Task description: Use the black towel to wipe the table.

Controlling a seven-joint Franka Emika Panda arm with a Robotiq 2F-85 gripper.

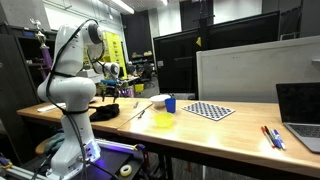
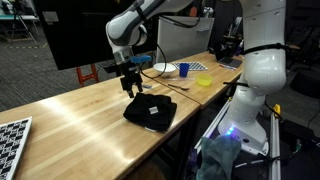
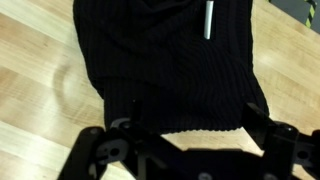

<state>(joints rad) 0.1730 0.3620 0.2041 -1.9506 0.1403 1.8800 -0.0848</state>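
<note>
Hand (image 2: 131, 89) wide over black towel (image 2: 158, 108) | ribbed weave visible only in wrist view

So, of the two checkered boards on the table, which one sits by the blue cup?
In an exterior view, the far one, past the claw, beside the blue cup. The other board lies alone at the near end of the table.
</note>
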